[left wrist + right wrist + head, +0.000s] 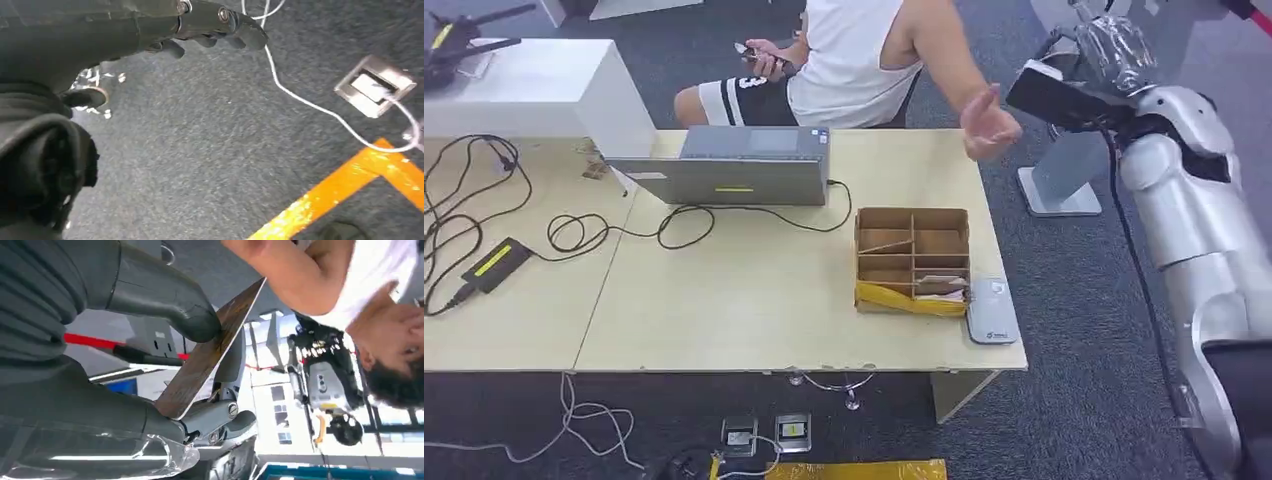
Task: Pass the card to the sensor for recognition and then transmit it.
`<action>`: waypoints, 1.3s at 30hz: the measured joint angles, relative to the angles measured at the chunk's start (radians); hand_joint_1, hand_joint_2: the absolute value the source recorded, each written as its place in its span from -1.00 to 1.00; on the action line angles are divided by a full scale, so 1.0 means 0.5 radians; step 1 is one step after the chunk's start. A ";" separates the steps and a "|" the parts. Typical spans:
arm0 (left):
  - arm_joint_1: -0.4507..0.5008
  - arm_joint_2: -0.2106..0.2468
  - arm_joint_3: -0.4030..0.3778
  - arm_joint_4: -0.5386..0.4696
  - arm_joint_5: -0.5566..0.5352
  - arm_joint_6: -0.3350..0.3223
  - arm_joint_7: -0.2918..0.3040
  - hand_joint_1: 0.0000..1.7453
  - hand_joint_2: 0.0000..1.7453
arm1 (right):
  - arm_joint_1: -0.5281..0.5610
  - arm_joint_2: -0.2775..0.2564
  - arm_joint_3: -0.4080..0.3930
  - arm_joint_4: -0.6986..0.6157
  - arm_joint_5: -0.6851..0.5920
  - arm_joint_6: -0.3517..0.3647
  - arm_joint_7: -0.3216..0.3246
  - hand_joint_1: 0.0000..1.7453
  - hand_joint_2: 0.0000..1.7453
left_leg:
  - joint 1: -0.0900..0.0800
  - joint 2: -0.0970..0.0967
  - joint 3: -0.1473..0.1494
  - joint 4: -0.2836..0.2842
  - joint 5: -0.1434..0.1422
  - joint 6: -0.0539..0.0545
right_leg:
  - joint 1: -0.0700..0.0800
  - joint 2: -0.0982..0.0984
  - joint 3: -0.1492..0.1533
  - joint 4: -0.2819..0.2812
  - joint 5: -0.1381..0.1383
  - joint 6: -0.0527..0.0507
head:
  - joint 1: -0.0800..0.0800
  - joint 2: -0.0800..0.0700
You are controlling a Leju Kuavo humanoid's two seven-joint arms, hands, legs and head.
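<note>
My right hand (100, 390) pinches a brown card (210, 352) between its thumb (190, 320) and its fingers (220, 417). In the head view that hand (1112, 52) is raised at the far right, beyond the table's corner. A seated person reaches an open hand (989, 125) toward it, and their bare arm (300, 275) passes close to the card's far end. The grey flat sensor (991, 312) lies on the table's right front corner. My left hand (215, 27) hangs over the carpet with its fingers stretched out and nothing in them.
A compartmented cardboard box (912, 260) with some cards stands beside the sensor. A laptop (734, 168), a power brick (494, 263) and looping cables lie further left. On the floor are a floor socket (374, 86), a white cable (300, 97) and orange tape (350, 185).
</note>
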 joint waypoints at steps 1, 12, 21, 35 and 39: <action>0.000 -0.004 -0.001 0.000 -0.006 -0.005 0.003 -1.00 -1.00 | 0.000 0.010 0.022 0.033 0.028 -0.009 0.016 1.00 1.00 | 0.000 -0.001 -0.002 0.000 0.000 0.000 | 0.000 -0.001 -0.001 0.000 0.000 0.000 | 0.001 0.001; -0.008 -0.013 -0.001 0.000 -0.014 -0.010 0.011 -1.00 -1.00 | -0.171 0.088 0.173 0.386 0.082 -0.006 0.058 1.00 1.00 | -0.001 0.002 -0.002 0.000 0.000 0.000 | -0.001 0.004 -0.003 0.000 0.000 0.000 | -0.001 0.001; -0.005 -0.014 -0.001 0.001 -0.013 -0.005 0.015 -1.00 -1.00 | -0.192 0.123 0.235 0.578 0.120 0.056 0.129 -0.72 1.00 | -0.001 0.002 0.000 0.000 0.001 0.000 | -0.001 0.003 -0.002 0.000 0.000 0.000 | 0.000 0.000; -0.003 -0.014 -0.001 0.001 -0.011 -0.005 0.015 -1.00 -1.00 | -0.118 0.137 0.283 0.702 0.072 -0.163 0.053 -1.00 1.00 | -0.001 0.002 0.000 0.000 0.001 0.000 | -0.001 0.004 -0.002 0.000 0.000 0.000 | 0.000 0.001; -0.002 -0.014 -0.001 0.001 -0.011 0.002 0.015 -1.00 -1.00 | -0.113 0.147 0.281 0.709 -0.001 -0.258 0.003 -1.00 1.00 | -0.001 0.002 0.000 0.000 0.001 0.000 | -0.001 0.005 -0.002 0.000 0.000 0.000 | 0.000 0.001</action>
